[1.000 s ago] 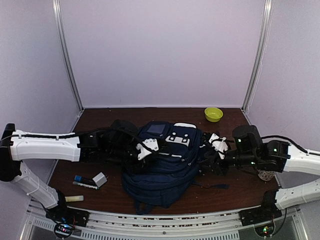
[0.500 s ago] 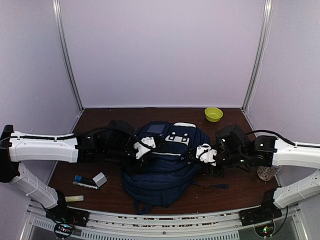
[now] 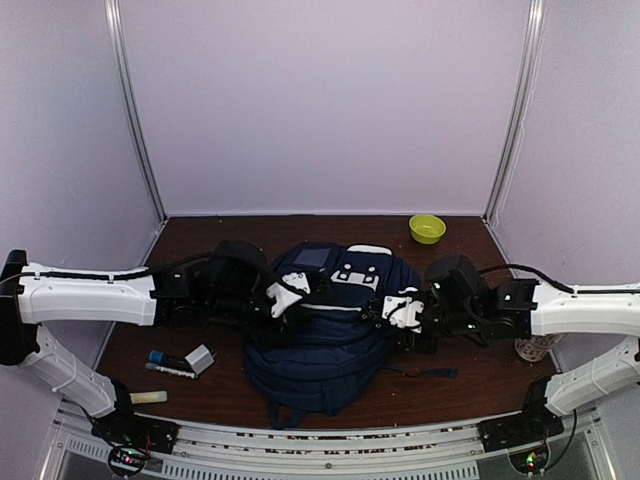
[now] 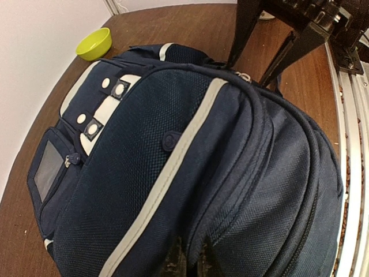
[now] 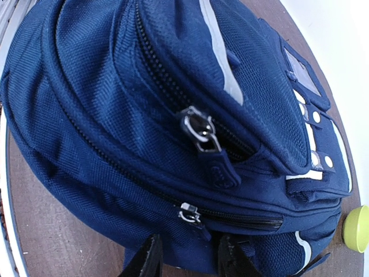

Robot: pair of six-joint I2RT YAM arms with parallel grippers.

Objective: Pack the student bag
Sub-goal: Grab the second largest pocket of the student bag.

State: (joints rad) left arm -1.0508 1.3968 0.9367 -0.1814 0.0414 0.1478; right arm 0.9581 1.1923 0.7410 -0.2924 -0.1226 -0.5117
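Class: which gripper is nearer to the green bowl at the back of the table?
Right. The right gripper is at the right side of the student bag, the side where the green bowl sits; the left gripper pinches its left side, farther off.

Behind student bag [image 3: 320, 335], rightward, bowl [image 3: 427, 228]; perhaps marker [image 3: 163, 357] at its left.

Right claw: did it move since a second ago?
Yes. The right gripper slid left, farther from the green bowl, up against the student bag.
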